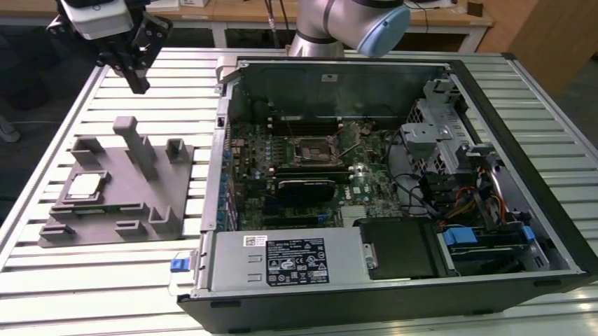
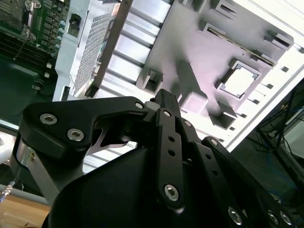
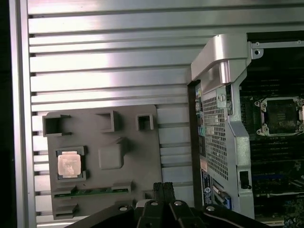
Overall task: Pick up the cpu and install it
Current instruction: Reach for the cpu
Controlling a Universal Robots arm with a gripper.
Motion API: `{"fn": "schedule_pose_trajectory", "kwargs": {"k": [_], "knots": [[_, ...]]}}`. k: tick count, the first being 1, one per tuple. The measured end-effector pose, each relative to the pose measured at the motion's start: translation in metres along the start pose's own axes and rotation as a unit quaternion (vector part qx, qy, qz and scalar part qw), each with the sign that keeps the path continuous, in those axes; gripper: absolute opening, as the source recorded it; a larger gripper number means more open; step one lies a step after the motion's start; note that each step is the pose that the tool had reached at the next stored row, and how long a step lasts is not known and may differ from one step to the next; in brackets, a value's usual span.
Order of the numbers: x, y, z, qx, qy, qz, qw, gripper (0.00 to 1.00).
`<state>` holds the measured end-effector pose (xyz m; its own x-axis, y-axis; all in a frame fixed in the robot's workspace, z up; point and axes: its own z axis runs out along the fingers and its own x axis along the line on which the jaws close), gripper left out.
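Note:
The cpu point(image 1: 84, 185), a small silver square chip, lies flat in a recess of the grey tray point(image 1: 131, 210) at the exterior view's left. Both wrist views also show the cpu point(image 2: 239, 80) point(image 3: 69, 164) resting in the tray. My gripper point(image 1: 140, 85) hangs high above the table, over the tray's right-hand side, well apart from the cpu. Its black fingers point(image 3: 163, 187) are pressed together and hold nothing. The black square-framed socket point(image 1: 313, 148) sits on the motherboard inside the opened computer case, with no chip in it.
The computer case point(image 1: 393, 210) lies on its side at the exterior view's right, with raised metal walls, a power supply, drive bays and cables. Upright posts point(image 1: 140, 147) rise from the tray. The slatted aluminium table point(image 1: 187, 77) lies under everything.

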<state>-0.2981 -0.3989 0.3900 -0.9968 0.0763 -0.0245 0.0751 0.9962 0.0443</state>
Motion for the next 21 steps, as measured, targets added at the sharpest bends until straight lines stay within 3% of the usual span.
{"fn": "schedule_pose_trajectory", "kwargs": {"k": [21], "knots": [[0.0223, -0.0018, 0.0010, 0.0000, 0.0000, 0.000, 1.0000, 0.11]]}}
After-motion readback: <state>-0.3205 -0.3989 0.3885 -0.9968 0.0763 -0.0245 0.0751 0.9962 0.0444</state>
